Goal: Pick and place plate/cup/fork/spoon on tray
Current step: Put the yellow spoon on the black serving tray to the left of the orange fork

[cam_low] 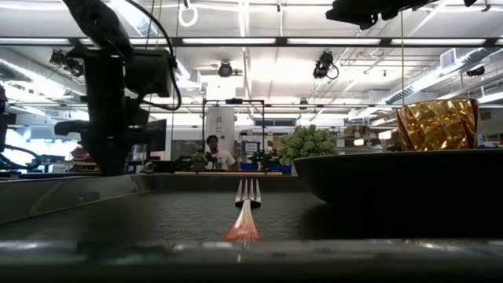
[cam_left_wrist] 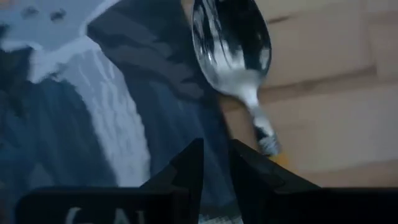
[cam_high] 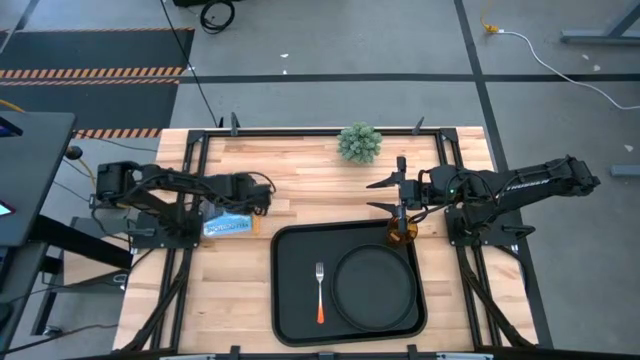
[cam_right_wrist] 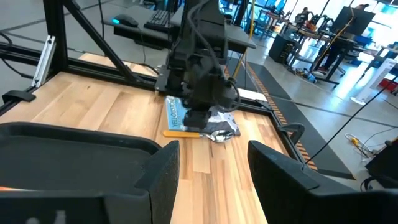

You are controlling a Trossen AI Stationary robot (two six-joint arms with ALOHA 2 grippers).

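The black tray (cam_high: 290, 300) lies at the table's near middle. On it are the fork (cam_high: 320, 290), the round black plate (cam_high: 375, 285) and, in its far right corner, the amber cup (cam_high: 402, 233), which also shows in the low view (cam_low: 438, 124). The spoon (cam_left_wrist: 233, 50) lies left of the tray, its bowl partly on a blue card (cam_high: 228, 226). My left gripper (cam_left_wrist: 216, 171) is over the spoon's neck with its fingers close together. My right gripper (cam_high: 383, 195) is open and empty just beyond the tray's far edge, near the cup. My left gripper points down over the spoon's neck (cam_left_wrist: 264, 134), where the silver stem meets the orange handle. One finger (cam_left_wrist: 255, 171) hides the handle, so I cannot tell whether the gripper touches the spoon. The spoon lies flat on the card and the wood.
A small green plant (cam_high: 359, 142) stands at the table's far edge, behind my right gripper. Bare wood lies between the blue card and the tray's left rim (cam_high: 276, 280). A person stands far off in the room (cam_low: 212, 149).
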